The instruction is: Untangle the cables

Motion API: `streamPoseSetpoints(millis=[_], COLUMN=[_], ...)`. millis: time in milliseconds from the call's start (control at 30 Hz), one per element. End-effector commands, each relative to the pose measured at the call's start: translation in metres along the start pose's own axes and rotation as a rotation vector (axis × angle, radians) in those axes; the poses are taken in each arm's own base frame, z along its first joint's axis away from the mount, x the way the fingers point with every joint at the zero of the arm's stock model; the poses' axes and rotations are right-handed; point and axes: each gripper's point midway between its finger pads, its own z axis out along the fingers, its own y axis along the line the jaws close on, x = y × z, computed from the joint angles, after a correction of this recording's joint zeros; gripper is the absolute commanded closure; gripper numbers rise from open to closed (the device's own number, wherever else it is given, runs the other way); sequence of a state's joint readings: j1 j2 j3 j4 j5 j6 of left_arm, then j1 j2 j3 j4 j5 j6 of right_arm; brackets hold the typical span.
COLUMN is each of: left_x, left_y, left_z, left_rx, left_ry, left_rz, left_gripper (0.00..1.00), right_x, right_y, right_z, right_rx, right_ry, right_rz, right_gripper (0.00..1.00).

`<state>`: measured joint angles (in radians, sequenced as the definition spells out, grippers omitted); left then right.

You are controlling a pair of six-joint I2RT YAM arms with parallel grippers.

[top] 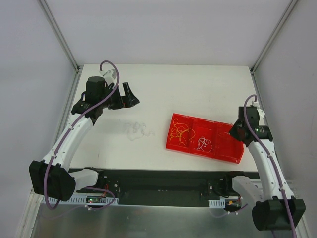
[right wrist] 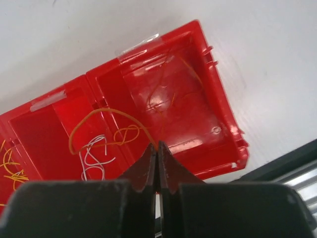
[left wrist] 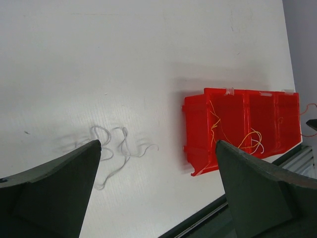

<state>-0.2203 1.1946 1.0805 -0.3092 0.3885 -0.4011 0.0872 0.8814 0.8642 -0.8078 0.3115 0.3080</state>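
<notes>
The cables lie mostly in a red three-part tray (top: pixel 232 148). An orange-yellow bunch (top: pixel 180 131) fills its left part, and a white strand (top: pixel 203 144) lies in the middle one. Thin reddish-brown wire (right wrist: pixel 163 84) sits in the right part. My right gripper (right wrist: pixel 158 146) hangs over the tray (right wrist: pixel 208 124), shut on the end of an orange cable (right wrist: pixel 99 115) that arcs left over a white strand (right wrist: pixel 94 159). Another white cable (top: pixel 136 130) lies loose on the table. My left gripper (top: pixel 134 97) hovers wide open behind it, holding nothing; in its wrist view that cable (left wrist: pixel 116 146) lies between the fingers (left wrist: pixel 64 183).
The tray (left wrist: pixel 198 124) lies at a slant near the table's front edge (top: pixel 163 171), beside the black rail. An orange strand (left wrist: pixel 309 106) hangs over the tray's far end. Grey walls stand on both sides of the white table (top: pixel 198 89).
</notes>
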Motion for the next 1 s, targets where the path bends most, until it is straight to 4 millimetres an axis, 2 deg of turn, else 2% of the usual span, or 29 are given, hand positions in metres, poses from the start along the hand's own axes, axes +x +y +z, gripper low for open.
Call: streamPoseSetpoints(millis=[0, 133, 233, 367, 400, 533, 633, 733, 833, 900, 967], left_x=[-0.014, -0.014, -0.013, -0.012, -0.011, -0.009, -0.009, -0.007, -0.004, -0.003, -0.002], left_y=[-0.004, 0.000, -0.001, 0.002, 0.002, 0.001, 0.007, 0.006, 0.013, 0.013, 0.013], left_z=[-0.009, -0.008, -0.007, -0.005, -0.004, -0.003, 0.000, 0.002, 0.007, 0.009, 0.010], left_rx=[0.012, -0.007, 0.001, -0.007, -0.005, 0.004, -0.020, -0.015, -0.036, -0.035, -0.030], left_ry=[-0.064, -0.069, -0.063, -0.057, -0.051, -0.041, -0.043, -0.033, -0.017, -0.007, 0.000], left_rz=[0.028, 0.038, 0.039, 0.040, 0.037, 0.032, 0.035, 0.030, 0.027, 0.024, 0.022], left_gripper=[0.01, 0.01, 0.01, 0.02, 0.02, 0.02, 0.02, 0.02, 0.02, 0.03, 0.03], right_x=[0.014, 0.034, 0.042, 0.037, 0.034, 0.031, 0.024, 0.021, 0.013, 0.007, 0.004], right_y=[0.035, 0.024, 0.003, -0.032, -0.034, -0.031, -0.037, -0.031, -0.037, -0.036, -0.025], right_z=[0.022, 0.050, 0.059, 0.067, 0.067, 0.065, 0.061, 0.056, 0.053, 0.051, 0.046], right_rx=[-0.142, -0.066, 0.025, 0.115, 0.108, 0.079, 0.114, 0.055, 0.077, 0.076, 0.017], right_ry=[0.128, 0.194, 0.188, 0.102, 0.090, 0.117, 0.101, 0.078, 0.024, 0.017, 0.030], right_rz=[0.113, 0.074, 0.091, 0.182, 0.194, 0.137, 0.106, 0.087, 0.090, 0.070, 0.042], right_gripper=[0.99, 0.98, 0.98, 0.97, 0.96, 0.93, 0.92, 0.81, 0.79, 0.71, 0.61])
